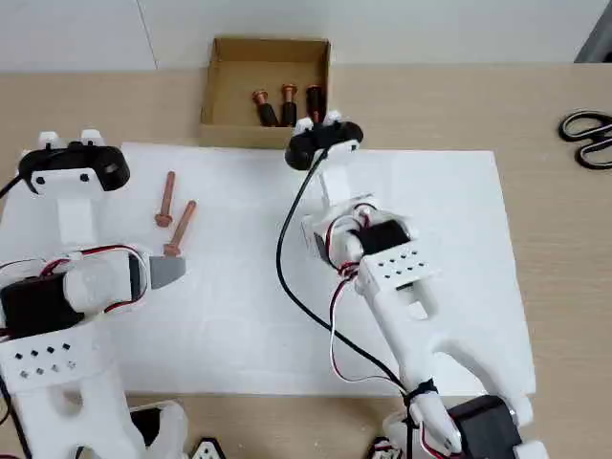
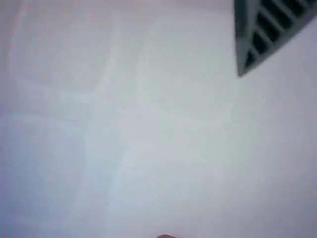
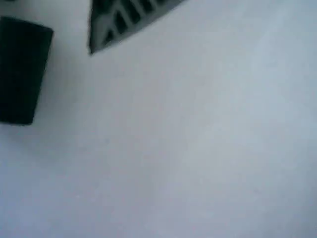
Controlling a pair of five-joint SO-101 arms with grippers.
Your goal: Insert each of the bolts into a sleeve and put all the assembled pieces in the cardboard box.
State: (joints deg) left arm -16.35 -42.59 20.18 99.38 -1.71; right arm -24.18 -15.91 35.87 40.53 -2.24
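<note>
on white sheet, two bolts, right wrist view, black sleeve

Assembled pieces in box — bolts on mat

cardboard box: left part free | near-right rim: arm overhangs | sheet left: two bolts lie loose
</note>
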